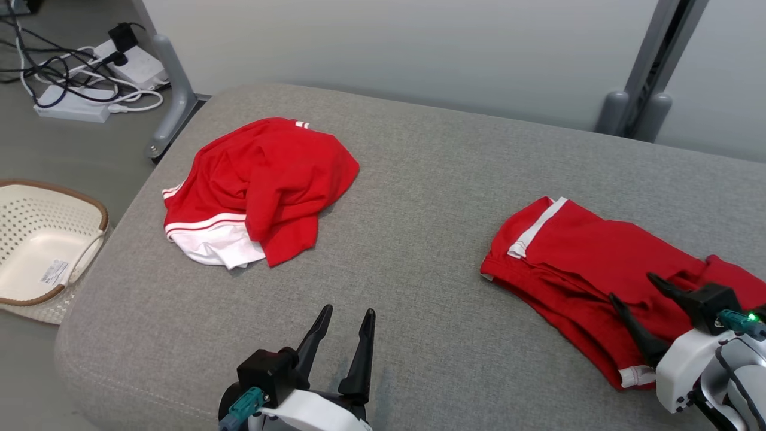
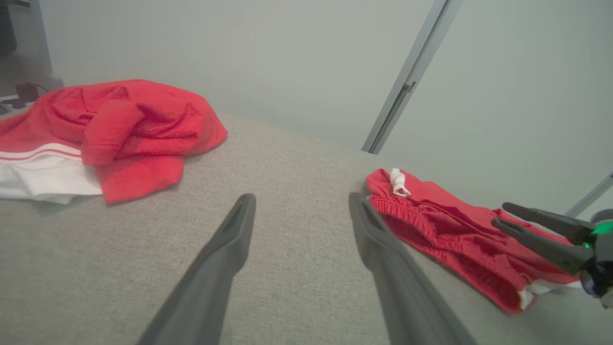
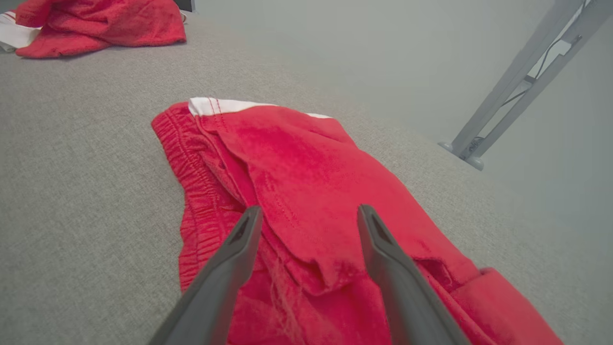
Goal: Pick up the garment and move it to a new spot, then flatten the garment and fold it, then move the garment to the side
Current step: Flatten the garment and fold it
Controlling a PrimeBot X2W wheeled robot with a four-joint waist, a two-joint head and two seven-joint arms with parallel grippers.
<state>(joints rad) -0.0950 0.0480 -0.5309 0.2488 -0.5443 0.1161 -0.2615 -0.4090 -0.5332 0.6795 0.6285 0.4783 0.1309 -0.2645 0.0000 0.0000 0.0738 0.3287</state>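
Looks like a test lab from my end: power strips (image 1: 141,66) and cables (image 1: 57,75) on the floor (image 1: 66,149), metal frame legs (image 1: 175,96).

Right gripper (image 1: 630,286) covers part of folded garment (image 1: 574,257).

Cushion (image 1: 419,197): is carrying both garments, well apart.
Left garment (image 1: 260,188): is lying on the cushion's far left part.
Right garment (image 1: 574,263): is lying on its right side, nearer to me.
My left gripper (image 1: 349,310): I am holding it over the near edge, between the garments.
My right gripper (image 1: 630,286): I am holding it above the right garment's near end.
Basket (image 1: 36,239): is sitting on the floor (image 1: 36,149), left of the cushion.
Cables (image 1: 78,72): are lying on the floor behind the basket.
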